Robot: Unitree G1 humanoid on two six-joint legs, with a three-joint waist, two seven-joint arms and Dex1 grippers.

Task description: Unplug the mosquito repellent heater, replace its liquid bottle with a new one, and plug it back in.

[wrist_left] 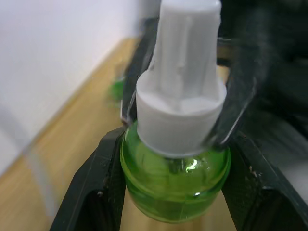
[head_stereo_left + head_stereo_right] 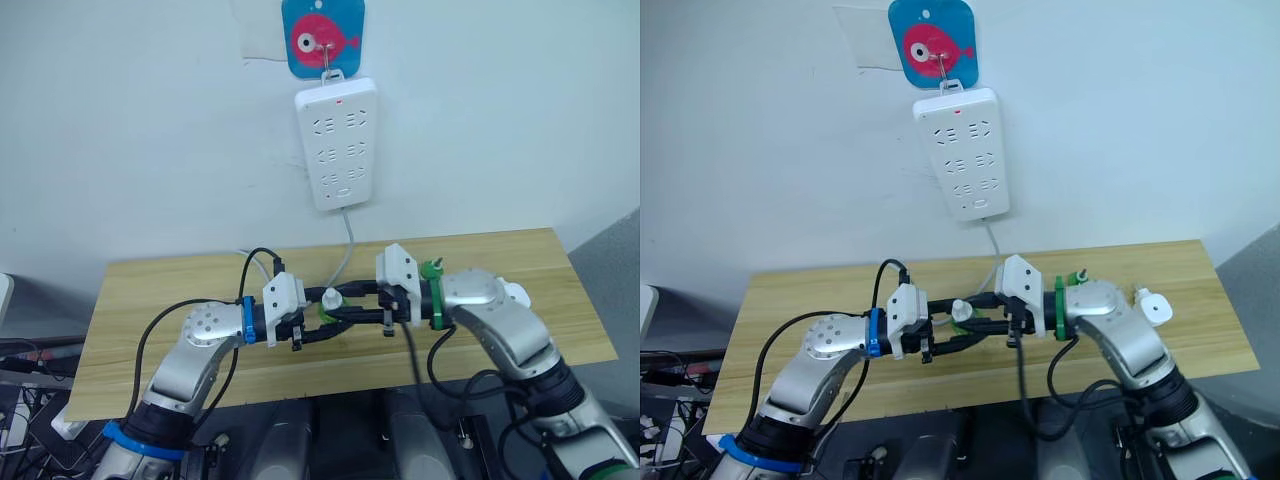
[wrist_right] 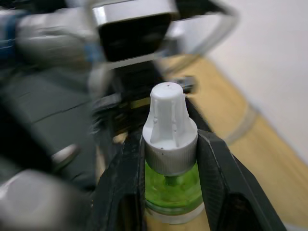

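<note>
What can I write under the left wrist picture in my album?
The left gripper squeezes a green bottle with a tall white cap.

We see the green liquid bottle (image 1: 175,168) with its cap at the picture's top edge between the left claw (image 1: 173,192) fingers, everything behind it blurred.

White wall (image 2: 120,120); light wooden table (image 2: 160,290) against it.

Evenly, brightly lit from overhead; soft shadows below the power strip (image 2: 337,144); wrist views blurred beyond the sharp bottle (image 1: 175,159).
</note>
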